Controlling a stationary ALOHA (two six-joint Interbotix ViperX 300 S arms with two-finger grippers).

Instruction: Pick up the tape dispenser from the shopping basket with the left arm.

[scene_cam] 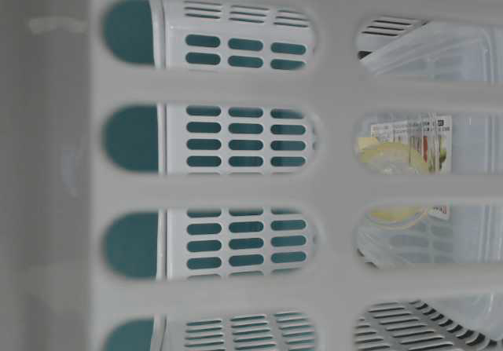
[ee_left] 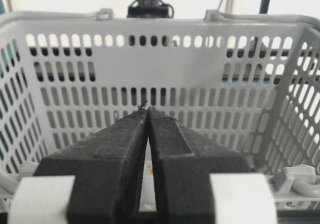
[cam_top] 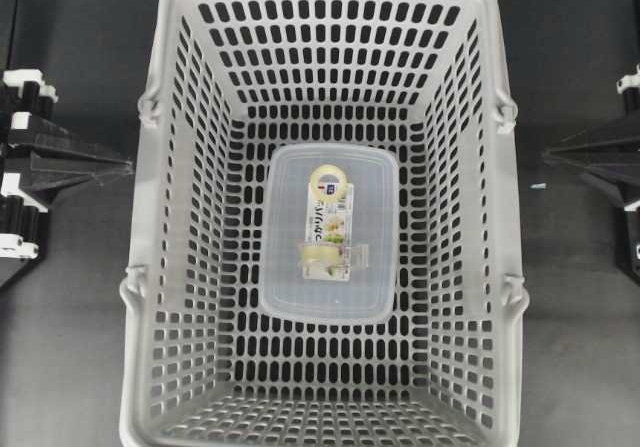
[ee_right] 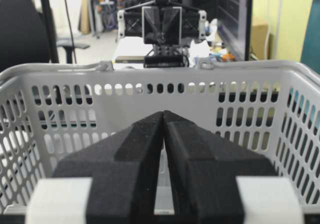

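The tape dispenser (cam_top: 330,222), a small clear plastic one with a pale yellow tape roll, lies on the lid of a translucent container (cam_top: 290,287) on the floor of the grey slotted shopping basket (cam_top: 145,227). Through a slot in the basket wall (scene_cam: 236,84), the table-level view shows the tape dispenser (scene_cam: 401,151). My left gripper (cam_top: 130,167) stays outside the basket's left wall, shut and holding nothing. Its tips (ee_left: 148,109) meet in front of the basket (ee_left: 200,83). My right gripper (cam_top: 545,157) rests outside the right wall, also shut and empty (ee_right: 163,113).
The basket fills most of the dark table (cam_top: 70,347); its hinged handles are folded down along the rim (ee_right: 240,68). Each arm's wrist view faces the other arm across the basket: the left arm (ee_right: 162,21) and the right arm (ee_left: 150,6).
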